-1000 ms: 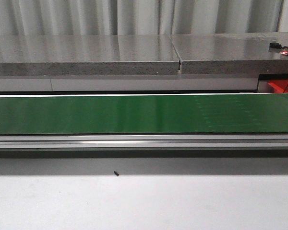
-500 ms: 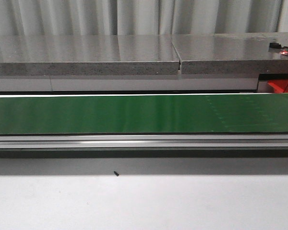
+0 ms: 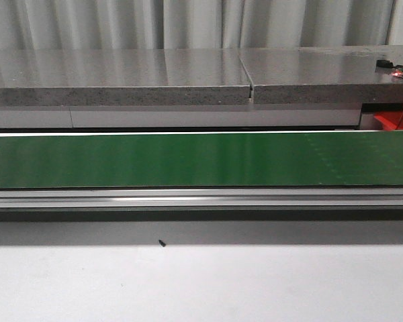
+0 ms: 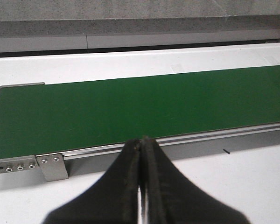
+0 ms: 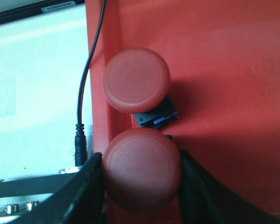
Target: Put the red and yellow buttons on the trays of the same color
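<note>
In the right wrist view my right gripper [image 5: 141, 175] is shut on a red button [image 5: 142, 170], a black finger touching each side of its round cap. The button hangs over the red tray [image 5: 224, 70], near its wall. A second red button [image 5: 136, 80] lies in that tray just beyond, blue-black base showing under it. A corner of the red tray [image 3: 393, 119] shows at the far right of the front view. My left gripper [image 4: 142, 140] is shut with nothing in it, above the white table by the green belt [image 4: 130, 107]. Yellow buttons and a yellow tray are out of view.
The green conveyor belt [image 3: 188, 159] crosses the front view with nothing on it, framed by metal rails. A grey stone shelf [image 3: 121, 74] runs behind it. A black cable [image 5: 84, 93] hangs beside the red tray's wall. A small black speck [image 3: 162, 243] lies on the white table.
Faint marks on the belt have drifted to the right in the front view. Nothing else there has moved.
</note>
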